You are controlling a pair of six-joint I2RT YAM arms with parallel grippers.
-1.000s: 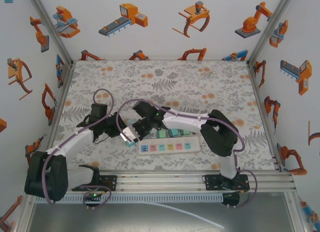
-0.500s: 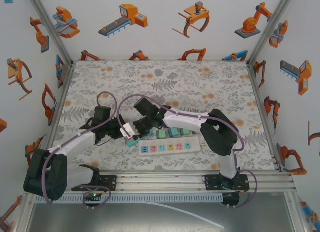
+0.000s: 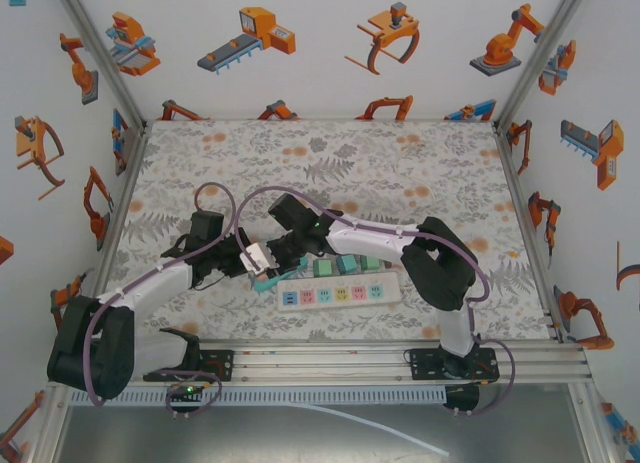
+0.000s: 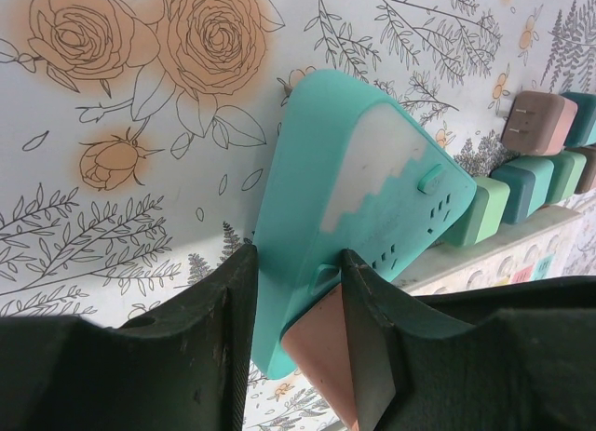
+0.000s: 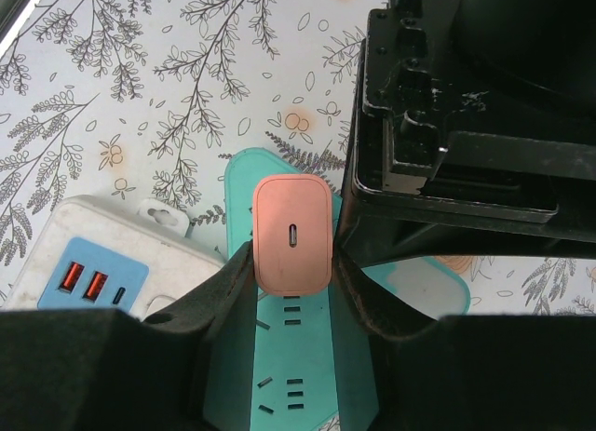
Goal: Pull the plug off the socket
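Note:
A teal socket strip [image 4: 358,198] is tilted up off the table, and my left gripper [image 4: 296,263] is shut on its near end. A pink plug [image 5: 292,235] stands on the strip's [image 5: 307,375] face, and my right gripper [image 5: 292,254] is shut on the plug's two sides. No prongs show between plug and strip. From the left wrist, the plug [image 4: 321,366] appears as a pink wedge against the strip, just under the jaws. From above, both grippers [image 3: 250,261] [image 3: 272,253] meet over the strip [image 3: 265,281] left of the table's middle.
A white power strip [image 3: 338,293] with coloured sockets lies flat just right of the grippers, with a row of teal and green plugs [image 3: 345,266] along its far side. The left gripper's black body [image 5: 466,124] crowds the right wrist's fingers. Cage walls surround the flowered table.
Both grippers, with the strip and plug between them, shifted slightly right and away from the near edge in the first half second. They have stayed nearly still since.

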